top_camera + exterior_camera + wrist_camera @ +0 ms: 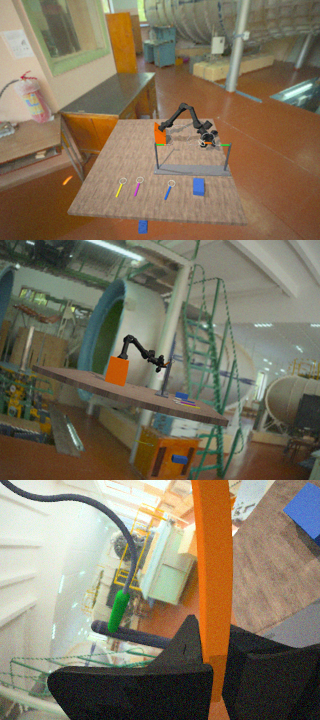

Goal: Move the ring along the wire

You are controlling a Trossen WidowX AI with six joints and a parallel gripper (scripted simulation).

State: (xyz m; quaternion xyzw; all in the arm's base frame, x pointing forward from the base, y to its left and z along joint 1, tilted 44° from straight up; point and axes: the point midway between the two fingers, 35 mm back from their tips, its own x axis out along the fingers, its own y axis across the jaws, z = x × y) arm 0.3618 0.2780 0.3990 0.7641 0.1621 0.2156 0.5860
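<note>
My gripper point(208, 143) point(163, 364) point(196, 620) is shut on the orange handle point(207, 142) point(167, 363) point(215, 565). The pale ring point(199, 142) point(174, 360) is at the wire's low stretch between its two loops, just left of the right loop in the top view. Whether it touches the thin grey wire point(190, 134) point(133, 555) is too small to tell; the ring is out of the wrist view. The right green part point(225, 145) point(119, 611) meets the right post point(227, 157) point(137, 637). The left green part point(160, 144) meets the left post point(156, 157).
The posts stand on a grey base point(191, 169). In front of it lie a blue block point(198, 186) point(181, 395) and yellow point(119, 190), magenta point(136, 189) and blue point(167, 192) ring tools. The arm's orange mount point(159, 135) point(116, 371) is behind the left post.
</note>
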